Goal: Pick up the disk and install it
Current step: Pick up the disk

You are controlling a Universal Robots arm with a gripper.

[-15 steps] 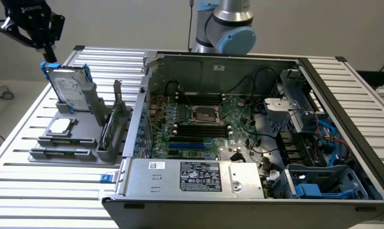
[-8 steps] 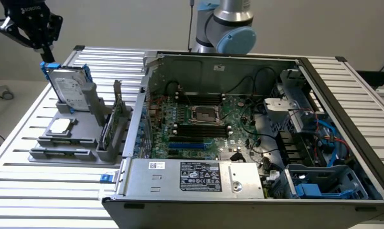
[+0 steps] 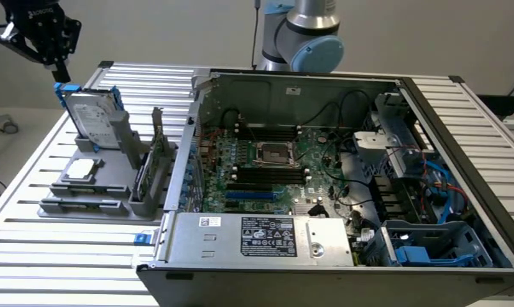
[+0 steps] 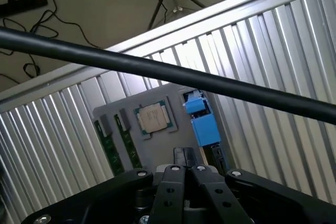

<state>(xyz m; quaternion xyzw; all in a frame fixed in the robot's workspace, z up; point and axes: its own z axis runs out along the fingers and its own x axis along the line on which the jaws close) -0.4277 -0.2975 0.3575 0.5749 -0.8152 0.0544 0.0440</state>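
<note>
At the upper left of the exterior view, the black gripper [image 3: 59, 71] hangs over the slatted aluminium table [image 3: 35, 249]. Its fingers are pressed together, pointing down and holding nothing. Directly beneath the fingertips the disk [image 3: 95, 118] stands upright on its edge in a grey holder [image 3: 86, 206]. Its labelled silver face turns toward the camera, and blue rails run along its edges. The fingertips sit just above the blue top corner of the disk; whether they touch it cannot be told.

Lower in the frame, a small square processor chip [image 3: 80, 167] lies flat on the same holder. A thin green circuit card [image 3: 146, 173] stands on edge beside it, on the side nearer the computer case [image 3: 461, 128]. That case lies open across the centre and right of the exterior view. Inside it are the motherboard [image 3: 266, 160], a silver power supply [image 3: 257, 238] along the near wall and a blue drive cage [image 3: 436, 246] at the lower right. The arm [image 3: 312, 38] rises behind the case at top centre.

The wrist view has the closed gripper [image 4: 185, 156] looking down on the disk [image 4: 205, 129], seen as a blue edge. The processor chip [image 4: 152, 118] lies just beside it on the holder [image 4: 113, 111]. A black cable [image 4: 157, 69] crosses between the camera and the table [image 4: 273, 51].
</note>
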